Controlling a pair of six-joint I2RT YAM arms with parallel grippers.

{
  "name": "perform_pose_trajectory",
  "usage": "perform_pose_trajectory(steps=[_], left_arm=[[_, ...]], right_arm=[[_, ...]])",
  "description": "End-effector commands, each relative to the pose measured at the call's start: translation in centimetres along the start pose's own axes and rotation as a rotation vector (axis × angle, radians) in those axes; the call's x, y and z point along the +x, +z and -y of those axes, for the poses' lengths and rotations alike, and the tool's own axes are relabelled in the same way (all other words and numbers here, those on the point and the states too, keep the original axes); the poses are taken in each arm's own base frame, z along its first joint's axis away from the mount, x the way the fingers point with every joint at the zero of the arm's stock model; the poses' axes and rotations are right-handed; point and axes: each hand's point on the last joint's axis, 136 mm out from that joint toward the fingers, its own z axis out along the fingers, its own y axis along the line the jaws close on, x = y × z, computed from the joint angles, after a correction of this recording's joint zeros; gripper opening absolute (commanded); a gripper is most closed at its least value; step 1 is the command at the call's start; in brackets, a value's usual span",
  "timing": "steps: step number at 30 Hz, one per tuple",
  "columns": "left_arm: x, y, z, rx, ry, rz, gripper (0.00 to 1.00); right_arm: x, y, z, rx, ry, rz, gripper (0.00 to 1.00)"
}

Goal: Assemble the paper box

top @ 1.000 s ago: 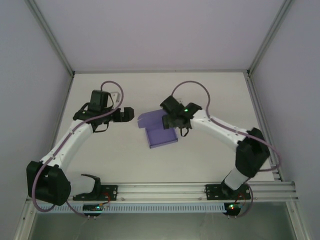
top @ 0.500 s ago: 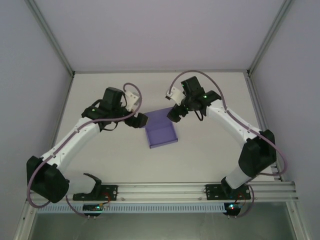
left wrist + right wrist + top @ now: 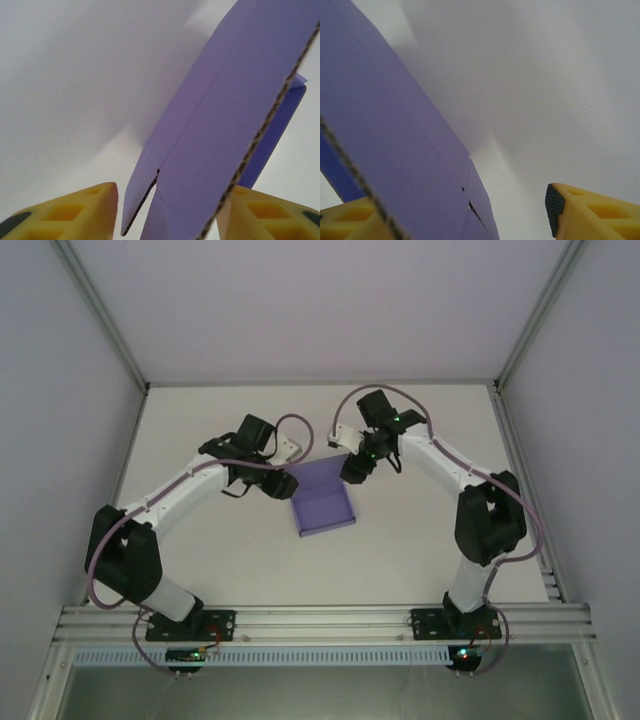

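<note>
So from where I stood, the paper box sat pretty much dead centre on the white table, a shallow purple card tray with upright walls and its lid open. The tray lay flat and the panel at its 12 o'clock end looked darker and tipped up off the surface. Both arms were bent in toward that far end. The left gripper was at the box's 10 o'clock corner and the right gripper at its 1 o'clock corner, so they faced each other across the raised panel. From the left wrist camera the yellow fingers stood partly apart with the raised panel slanting up between them, its raw corrugated edge close by the finger at 4 o'clock. I honestly couldn't tell if either pad was pressing the card. From the right wrist camera the fingers were clearly spread. The purple panel ran past the one at 8 o'clock, and there was a wide stretch of bare table before the one at 4 o'clock, so nothing was pinched there.
</note>
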Motion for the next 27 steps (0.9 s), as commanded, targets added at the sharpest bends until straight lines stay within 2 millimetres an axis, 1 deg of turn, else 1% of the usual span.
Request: perform_pose_trajectory(steps=[1, 4, 6, 10, 11, 12, 14, 16, 19, 20, 21, 22, 24, 27], left_arm=[[-0.9, -1.0, 0.0, -0.018, 0.044, 0.013, 0.44], [-1.0, -1.1, -0.3, -0.034, 0.051, 0.016, 0.42], [-1.0, -1.0, -0.3, -0.034, 0.053, 0.011, 0.39], [-0.5, -0.6, -0.6, -0.044, 0.045, -0.017, 0.34], [-0.4, -0.4, -0.8, -0.051, 0.043, -0.025, 0.31], [-0.3, -0.3, -0.9, -0.056, 0.041, -0.030, 0.30], [-0.2, -0.1, -1.1, -0.064, 0.038, -0.038, 0.26], [-0.2, 0.1, -1.3, -0.071, 0.037, -0.042, 0.22], [-0.2, 0.4, -1.5, -0.080, 0.030, -0.043, 0.13], [-0.4, 0.5, -1.7, -0.086, 0.024, -0.038, 0.09], [-0.6, 0.5, -1.8, -0.094, 0.020, -0.032, 0.02], [-0.8, 0.5, -2.0, -0.106, 0.010, -0.026, 0.00], [-1.6, 0.2, -2.3, -0.122, -0.015, -0.006, 0.00], [-3.2, -0.3, -2.6, -0.143, -0.059, 0.039, 0.00]], right_arm=[[0.3, -0.1, 0.2, -0.021, -0.005, -0.035, 0.64], [0.3, 0.0, 0.0, -0.032, -0.005, -0.035, 0.58], [0.1, -0.1, -0.1, -0.039, -0.006, -0.028, 0.51], [0.2, 0.0, -0.4, -0.052, -0.005, -0.027, 0.48], [0.3, 0.0, -0.4, -0.052, -0.005, -0.032, 0.44], [0.4, 0.0, -0.4, -0.051, -0.003, -0.037, 0.41], [0.5, 0.1, -0.4, -0.050, -0.003, -0.043, 0.32], [0.6, 0.2, -0.4, -0.053, -0.001, -0.046, 0.27], [0.7, 0.3, -0.6, -0.056, -0.003, -0.050, 0.19], [0.8, 0.3, -0.5, -0.050, -0.003, -0.053, 0.16], [0.8, 0.2, -0.4, -0.042, -0.004, -0.054, 0.14], [0.9, 0.3, -0.3, -0.033, 0.006, -0.058, 0.11], [0.9, 0.2, 0.3, 0.002, 0.042, -0.060, 0.07], [0.0, -0.6, 1.4, 0.066, 0.129, -0.029, 0.03]])
